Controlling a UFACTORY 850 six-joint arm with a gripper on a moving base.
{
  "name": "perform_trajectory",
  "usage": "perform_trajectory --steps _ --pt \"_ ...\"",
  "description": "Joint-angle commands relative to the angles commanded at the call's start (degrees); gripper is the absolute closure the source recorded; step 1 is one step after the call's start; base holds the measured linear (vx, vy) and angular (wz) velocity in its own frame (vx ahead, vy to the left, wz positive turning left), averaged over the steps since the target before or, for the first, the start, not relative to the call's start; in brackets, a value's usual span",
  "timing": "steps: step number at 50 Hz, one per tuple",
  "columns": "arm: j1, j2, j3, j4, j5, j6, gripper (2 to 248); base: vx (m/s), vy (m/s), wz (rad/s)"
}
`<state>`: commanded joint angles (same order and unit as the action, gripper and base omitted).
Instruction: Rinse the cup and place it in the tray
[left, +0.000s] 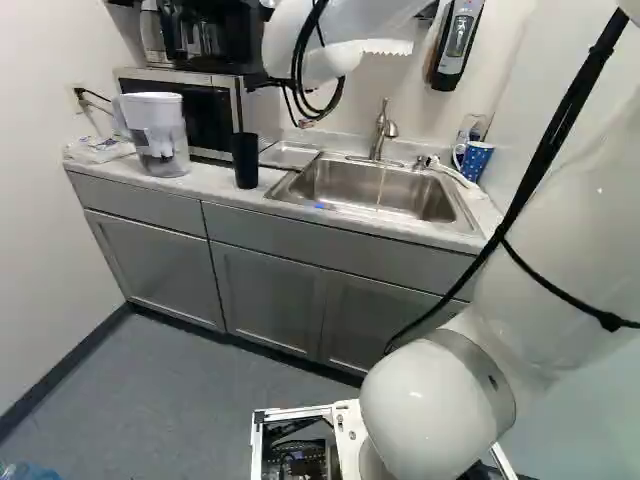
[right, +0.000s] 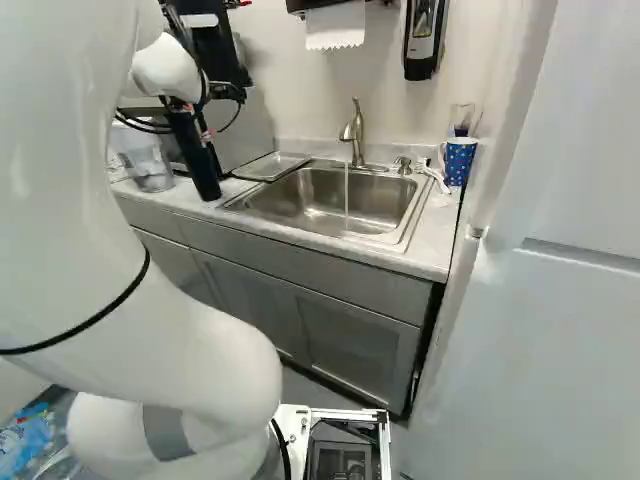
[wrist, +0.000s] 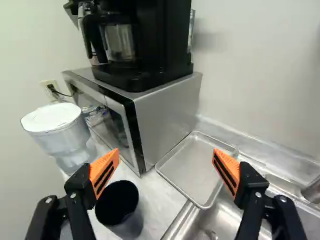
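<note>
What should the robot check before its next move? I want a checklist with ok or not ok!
1. Fingers open: ok, they stand wide apart.
2. Black cup standing up: ok, it stands upright on the counter.
3. Cup centered between the fingers: not ok, it sits closer to one of them.
4. Water running: ok, a thin stream falls from the faucet into the sink.
5. Tray ready: ok, nothing lies on it.
6. Cup clean inside: cannot tell, too dark.
</note>
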<state>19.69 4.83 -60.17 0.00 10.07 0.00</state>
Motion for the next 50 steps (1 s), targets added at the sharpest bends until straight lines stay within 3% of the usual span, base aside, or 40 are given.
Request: perform_trajectory --steps 22,50 --pt "3.75 -0.85 -0.83 0.0 -1.77 0.0 3 0.0 0.0 0.0" --pt "7.1 0.11 1.64 0.0 2.39 0.0 3 0.0 0.0 0.0"
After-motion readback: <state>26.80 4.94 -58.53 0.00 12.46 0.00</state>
